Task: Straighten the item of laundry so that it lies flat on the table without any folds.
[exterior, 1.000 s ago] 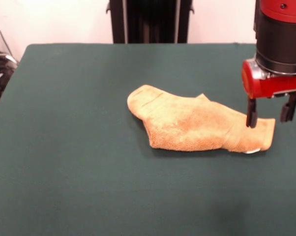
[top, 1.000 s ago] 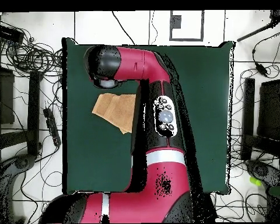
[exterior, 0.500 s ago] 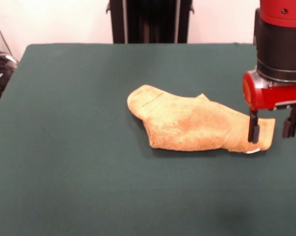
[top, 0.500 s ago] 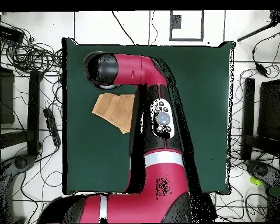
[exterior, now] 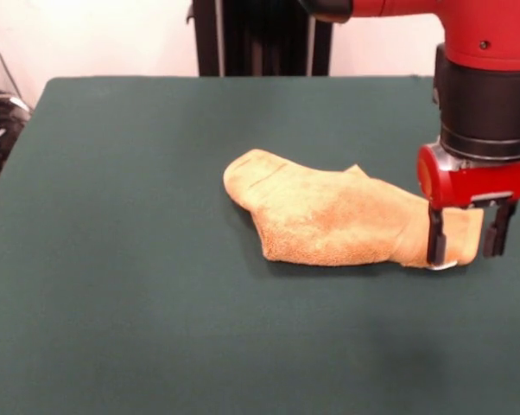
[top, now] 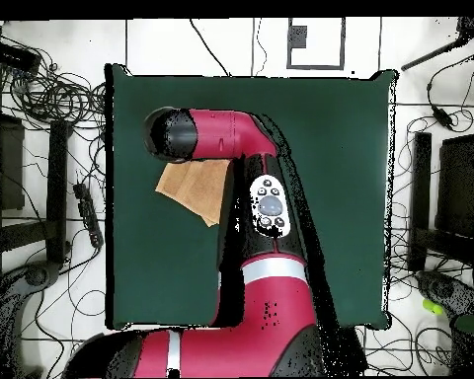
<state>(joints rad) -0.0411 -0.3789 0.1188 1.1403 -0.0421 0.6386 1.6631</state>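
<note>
Dark green table (exterior: pixel 139 294), wide and bare apart from one crumpled golden-orange towel (exterior: pixel 329 216) lying right of centre in the front view, folded over on itself. Its long axis runs across the picture, and the gripper (exterior: pixel 463 235) is still above the table near the towel's right-hand end, fingers parted, gripping nothing yet. The bulk of the cloth stretches away to the picture's left, so a pull should go rightward, away from it.
</note>
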